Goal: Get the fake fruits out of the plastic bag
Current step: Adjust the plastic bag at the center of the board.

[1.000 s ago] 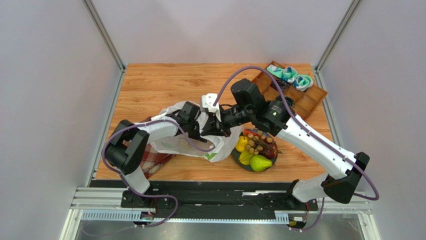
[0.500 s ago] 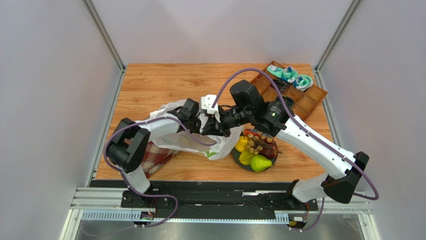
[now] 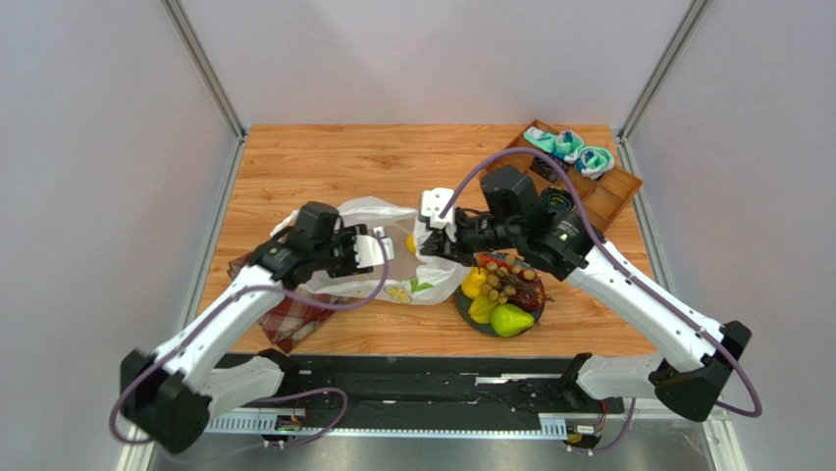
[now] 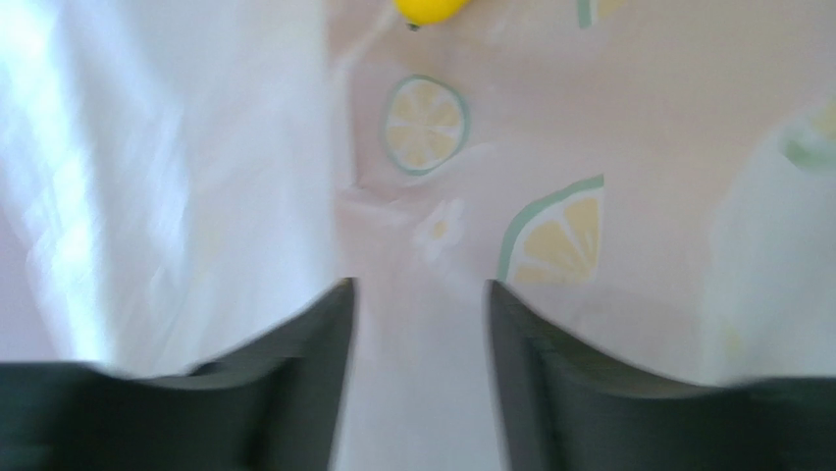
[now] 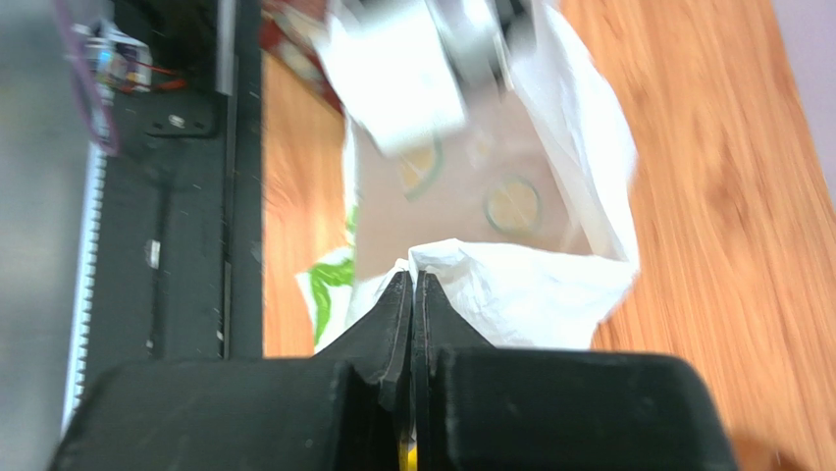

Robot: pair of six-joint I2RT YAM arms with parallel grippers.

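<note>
The plastic bag [image 3: 422, 280] lies mid-table, white with lemon prints, its mouth held up. My right gripper [image 3: 424, 245] is shut on the bag's rim [image 5: 461, 260]. My left gripper [image 3: 378, 250] stands open at the bag's left side, pointing into it. In the left wrist view its fingers [image 4: 314, 334] hold nothing and face the printed film [image 4: 549, 235]. One yellow fake fruit [image 3: 409, 243] lies inside the bag [image 4: 429, 8]. Other fake fruits sit on a dark plate [image 3: 459, 306]: green pear [image 3: 511, 319], brown grape bunch [image 3: 505, 283], yellow pieces [image 3: 475, 283] and a dark red apple [image 3: 531, 298].
A red plaid cloth [image 3: 294, 319] lies under the bag's left end. A wooden divided tray [image 3: 599, 201] at the back right holds teal rolled socks [image 3: 574, 147]. Grey walls close in the table on three sides.
My left arm has pulled back leftward out of the bag and its gripper now stands open. The right gripper, still shut on the rim, shifted slightly right, and the bag's mouth spread.
</note>
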